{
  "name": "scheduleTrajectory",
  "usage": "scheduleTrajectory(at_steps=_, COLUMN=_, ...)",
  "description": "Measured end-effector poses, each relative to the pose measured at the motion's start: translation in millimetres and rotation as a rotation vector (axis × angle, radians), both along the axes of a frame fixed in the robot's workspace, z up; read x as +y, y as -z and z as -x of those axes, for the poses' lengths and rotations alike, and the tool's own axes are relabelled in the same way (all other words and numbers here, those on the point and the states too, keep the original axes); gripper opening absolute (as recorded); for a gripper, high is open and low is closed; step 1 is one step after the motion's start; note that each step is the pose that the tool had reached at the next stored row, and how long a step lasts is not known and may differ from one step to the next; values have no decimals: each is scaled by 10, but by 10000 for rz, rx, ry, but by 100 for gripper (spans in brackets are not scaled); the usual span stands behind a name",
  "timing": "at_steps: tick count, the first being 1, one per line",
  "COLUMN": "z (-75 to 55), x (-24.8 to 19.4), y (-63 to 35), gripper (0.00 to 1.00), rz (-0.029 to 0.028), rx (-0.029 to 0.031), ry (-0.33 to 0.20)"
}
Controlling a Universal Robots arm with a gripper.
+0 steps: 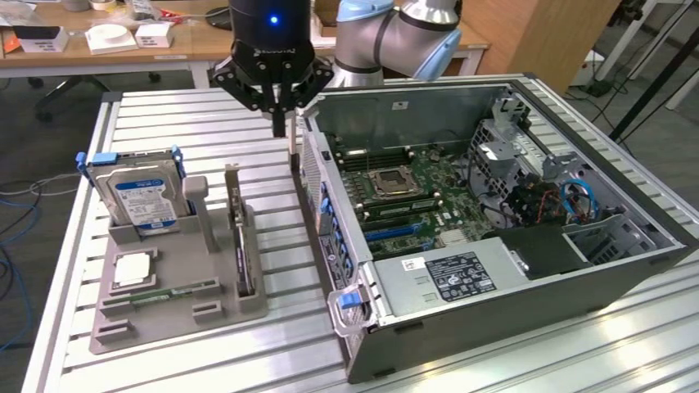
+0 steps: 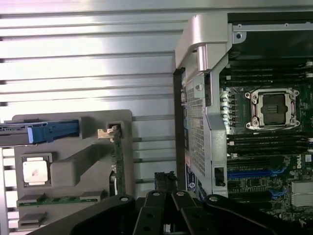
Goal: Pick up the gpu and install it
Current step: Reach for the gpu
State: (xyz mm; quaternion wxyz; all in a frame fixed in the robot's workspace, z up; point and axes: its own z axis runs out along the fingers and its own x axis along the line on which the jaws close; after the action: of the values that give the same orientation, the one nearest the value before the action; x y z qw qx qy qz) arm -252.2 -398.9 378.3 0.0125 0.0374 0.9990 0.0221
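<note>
- My pincer [image 1: 280, 123] is pressed fully together, its fingers pointing straight down, and I see nothing held between them.
- It hangs over the worktop [image 1: 196, 123] towards the far edge, just beside the far corner of the computer case [image 1: 525, 303], above the strip between that case and the grey holder [image 1: 218, 307].
- The gpu [image 1: 242, 246] stands on its long edge in a slot of the holder, on the holder's side nearest the case. Its silvery bracket end points to the far edge of the worktop. It is well apart from my pincer and untouched.
- The holder sits by the worktop's edge at the exterior view's left. It also carries a hard drive [image 1: 139, 196] with a blue label, standing upright, a processor chip [image 1: 131, 268] lying flat, and a green memory stick [image 1: 175, 291] lying in a groove.
- The case lies open on its side at the exterior view's right, with the motherboard [image 1: 426, 205] exposed.
- The gpu is not yet installed.
</note>
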Motion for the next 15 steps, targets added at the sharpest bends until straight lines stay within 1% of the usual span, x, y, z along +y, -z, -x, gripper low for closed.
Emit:
scheduleTrajectory(at_steps=9, z=119, x=0, y=13, gripper=11, rz=0, rx=0, ry=0)
scheduleTrajectory(at_steps=15, z=157, x=0, y=20, gripper=11, rz=0, rx=0, ry=0)
